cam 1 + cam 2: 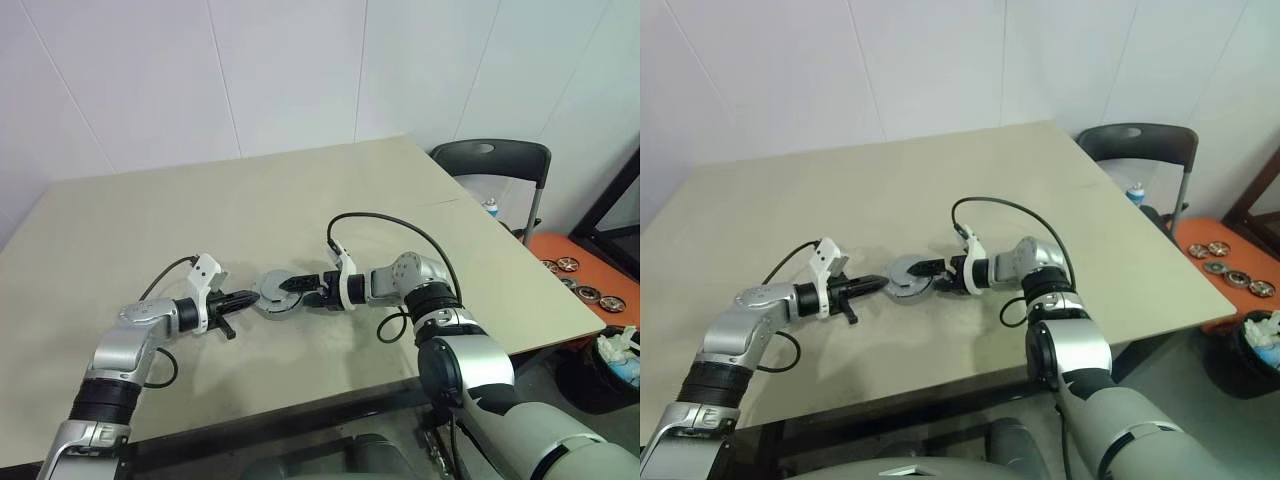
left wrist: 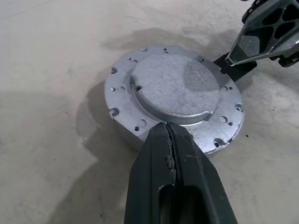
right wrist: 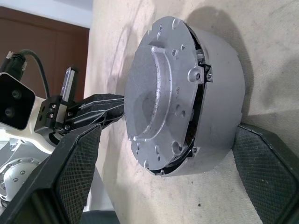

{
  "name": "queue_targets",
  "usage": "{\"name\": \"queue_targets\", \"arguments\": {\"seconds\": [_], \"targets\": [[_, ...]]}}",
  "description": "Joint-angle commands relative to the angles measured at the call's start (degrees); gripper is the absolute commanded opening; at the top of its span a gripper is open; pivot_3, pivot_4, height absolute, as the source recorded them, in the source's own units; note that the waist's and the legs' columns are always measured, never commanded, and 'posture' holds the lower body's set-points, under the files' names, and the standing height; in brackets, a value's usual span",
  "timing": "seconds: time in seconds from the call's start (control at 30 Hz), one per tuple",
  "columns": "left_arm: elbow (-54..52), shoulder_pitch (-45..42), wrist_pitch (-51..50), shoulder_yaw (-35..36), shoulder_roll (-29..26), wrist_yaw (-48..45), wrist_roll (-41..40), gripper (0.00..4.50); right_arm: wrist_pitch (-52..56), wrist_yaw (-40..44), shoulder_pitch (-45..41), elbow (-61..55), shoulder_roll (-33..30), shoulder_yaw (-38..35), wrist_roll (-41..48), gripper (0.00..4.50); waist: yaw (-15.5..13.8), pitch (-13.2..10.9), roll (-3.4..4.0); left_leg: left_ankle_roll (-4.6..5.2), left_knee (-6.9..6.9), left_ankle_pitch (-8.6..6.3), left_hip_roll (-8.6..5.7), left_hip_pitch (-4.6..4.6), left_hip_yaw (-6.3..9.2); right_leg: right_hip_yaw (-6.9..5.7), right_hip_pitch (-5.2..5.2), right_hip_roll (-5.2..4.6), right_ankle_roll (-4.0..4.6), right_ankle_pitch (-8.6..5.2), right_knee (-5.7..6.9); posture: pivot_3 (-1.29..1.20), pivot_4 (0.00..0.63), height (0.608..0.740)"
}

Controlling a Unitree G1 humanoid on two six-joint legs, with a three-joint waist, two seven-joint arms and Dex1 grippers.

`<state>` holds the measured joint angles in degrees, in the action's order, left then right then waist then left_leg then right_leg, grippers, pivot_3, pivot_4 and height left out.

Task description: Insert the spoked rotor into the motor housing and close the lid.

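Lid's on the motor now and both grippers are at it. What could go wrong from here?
1. The lid sits unevenly: a gap shows along one edge above the motor housing. Pressing may jam it crooked.
2. The shut left gripper pushes at the lid's rim; the unit may slide on the table.
3. The right gripper straddles the housing, fingers wide, so it gives little bracing.

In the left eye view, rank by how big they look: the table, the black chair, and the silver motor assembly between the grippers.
1. Table, by far the largest.
2. Black chair, partly hidden behind the table.
3. Silver motor assembly, smallest, though nearest the camera.
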<state>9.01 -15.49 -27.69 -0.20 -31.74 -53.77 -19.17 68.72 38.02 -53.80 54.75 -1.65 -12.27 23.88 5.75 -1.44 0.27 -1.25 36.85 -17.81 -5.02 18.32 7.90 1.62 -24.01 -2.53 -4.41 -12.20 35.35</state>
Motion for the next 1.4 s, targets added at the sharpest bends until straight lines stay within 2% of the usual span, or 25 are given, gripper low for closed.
{"name": "queue_targets", "arguments": {"seconds": [0.03,0.17,0.43,0.7,1.0,1.17,1.37,1.4], "targets": [[0.97,-1.27,1.87,0.41,-0.16,0.61,0.86,0.0,0.79,-1.68,0.22,1.38,1.45,0.09,0.14,4.46,0.0,0.0,0.0,0.0,0.01,0.0,0.0,0.0,0.0,0.0,0.0,0.0,0.0,0.0,0.0,0.0,0.0,0.74],[1.96,-1.71,2.94,0.38,0.24,0.96,1.08,0.0,0.75,-3.24,-0.83,1.37,3.09,-1.53,0.89,4.46,0.06,0.0,0.0,0.0,0.0,0.0,0.0,0.01,0.0,0.0,-0.01,0.0,0.02,0.01,-0.01,0.0,0.0,0.74],[3.38,-2.52,4.12,0.22,0.87,1.52,1.65,0.0,-1.26,-9.44,-5.01,3.16,6.03,-9.43,4.72,4.46,-0.16,-0.03,0.03,0.0,0.0,0.0,0.0,0.13,0.0,0.01,-0.15,0.01,0.04,0.03,0.01,0.0,0.0,0.74],[4.16,-2.85,4.84,0.23,1.2,1.79,1.92,0.0,-2.34,-11.75,-3.76,3.84,5.45,-9.22,3.15,4.46,-0.56,-0.03,0.04,0.02,0.01,-0.01,-0.22,0.67,0.01,0.02,-0.54,-0.23,0.05,0.04,-0.11,0.0,0.0,0.74],[3.77,-2.02,4.73,0.37,0.95,1.75,2.3,0.0,-8.44,-13.29,-3.02,5.13,5.05,-8.36,1.84,4.46,-1.59,-0.04,0.06,0.01,0.05,0.0,-0.15,0.48,0.02,0.01,-0.44,-0.14,0.05,0.04,0.02,0.0,0.0,0.74],[2.94,-1.48,4.14,0.43,1.13,2.03,2.07,0.0,-10.55,-15.18,-2.41,6.36,5.2,-8.25,1.46,2.9,-1.78,-0.05,0.06,-0.02,0.15,0.01,-0.15,0.3,0.03,-0.01,-0.22,-0.12,0.05,0.04,0.03,0.0,0.0,0.74],[2.35,-0.49,3.49,1.11,0.73,2.31,1.66,0.0,-12.63,-16.51,-1.43,7.34,4.93,-8.52,1.47,2.9,-1.86,-0.05,0.07,-0.01,0.13,0.01,-0.17,0.29,0.02,0.0,-0.19,-0.15,0.05,0.04,-0.01,0.0,0.0,0.74],[2.31,-0.31,3.45,1.38,0.71,2.38,1.49,0.0,-12.75,-16.41,-1.25,7.36,4.8,-8.64,1.61,2.74,-1.87,-0.05,0.07,-0.01,0.13,0.01,-0.18,0.29,0.03,0.0,-0.19,-0.16,0.05,0.04,-0.02,0.0,0.0,0.74]]}}
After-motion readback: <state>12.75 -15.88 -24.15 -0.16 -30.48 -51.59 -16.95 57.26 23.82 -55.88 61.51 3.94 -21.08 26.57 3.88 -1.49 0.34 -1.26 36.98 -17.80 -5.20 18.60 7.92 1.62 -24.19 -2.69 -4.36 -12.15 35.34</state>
